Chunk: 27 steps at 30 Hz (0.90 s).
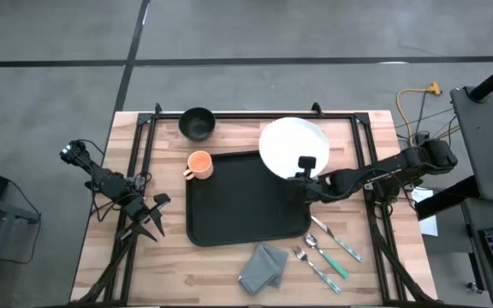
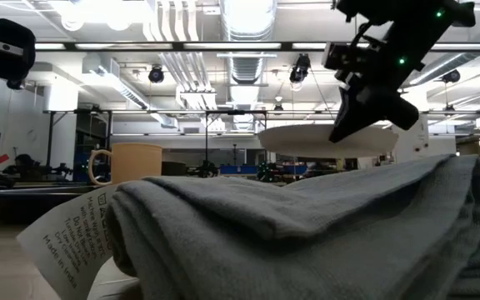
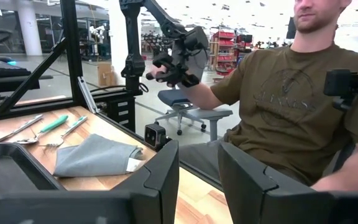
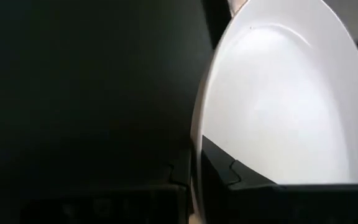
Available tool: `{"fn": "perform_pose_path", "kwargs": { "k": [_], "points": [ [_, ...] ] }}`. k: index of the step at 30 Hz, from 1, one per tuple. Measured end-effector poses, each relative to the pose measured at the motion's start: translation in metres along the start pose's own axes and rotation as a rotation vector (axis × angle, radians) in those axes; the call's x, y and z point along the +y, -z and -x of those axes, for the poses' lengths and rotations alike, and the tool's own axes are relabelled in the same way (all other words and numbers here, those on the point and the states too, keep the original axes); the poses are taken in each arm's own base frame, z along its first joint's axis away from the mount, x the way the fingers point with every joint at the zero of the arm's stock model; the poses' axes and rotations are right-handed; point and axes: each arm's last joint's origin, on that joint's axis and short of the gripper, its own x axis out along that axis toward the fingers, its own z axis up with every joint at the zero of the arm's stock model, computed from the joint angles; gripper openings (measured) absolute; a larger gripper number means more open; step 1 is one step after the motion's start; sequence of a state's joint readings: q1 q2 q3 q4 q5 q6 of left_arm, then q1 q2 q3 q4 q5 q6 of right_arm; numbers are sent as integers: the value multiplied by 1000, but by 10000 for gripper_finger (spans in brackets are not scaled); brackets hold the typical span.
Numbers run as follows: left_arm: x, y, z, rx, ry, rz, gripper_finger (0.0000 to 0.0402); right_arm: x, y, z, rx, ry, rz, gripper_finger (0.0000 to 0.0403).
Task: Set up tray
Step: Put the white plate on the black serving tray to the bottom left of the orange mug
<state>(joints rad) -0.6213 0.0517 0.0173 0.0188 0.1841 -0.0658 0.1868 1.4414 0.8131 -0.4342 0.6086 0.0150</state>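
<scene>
White plate (image 4: 278,93) rim pinched, right wrist view only

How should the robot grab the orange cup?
Probably by the rim or wall, coming straight down from above. The cup stands upright with its mouth open, on the tray's back left corner. Its small handle sticks out to the left, too thin to pinch easily. The left gripper is free and closer; the right gripper is shut on the plate.

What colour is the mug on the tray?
Orange: the mug sits on the black tray's back left corner, clearest in the high view.
</scene>
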Motion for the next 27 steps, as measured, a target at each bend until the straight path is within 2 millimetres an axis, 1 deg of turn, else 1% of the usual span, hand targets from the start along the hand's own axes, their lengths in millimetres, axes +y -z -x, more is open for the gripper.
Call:
{"fn": "perform_pose_path", "kwargs": {
  "k": [5, 14, 17, 21, 27],
  "points": [
    [0, 0, 0, 0, 0, 0, 93, 6, -4, 4, -40, -36, 78, 8],
    [0, 0, 0, 0, 0, 0, 93, 18, -8, 6, -97, -182, 220, 8],
    [0, 0, 0, 0, 0, 0, 93, 27, -9, 1, -108, -205, 299, 8],
    [0, 0, 0, 0, 0, 0, 93, 42, -16, -10, -115, -265, 416, 8],
    [0, 0, 0, 0, 0, 0, 93, 64, -37, -27, -116, -307, 564, 8]
  ]
}}
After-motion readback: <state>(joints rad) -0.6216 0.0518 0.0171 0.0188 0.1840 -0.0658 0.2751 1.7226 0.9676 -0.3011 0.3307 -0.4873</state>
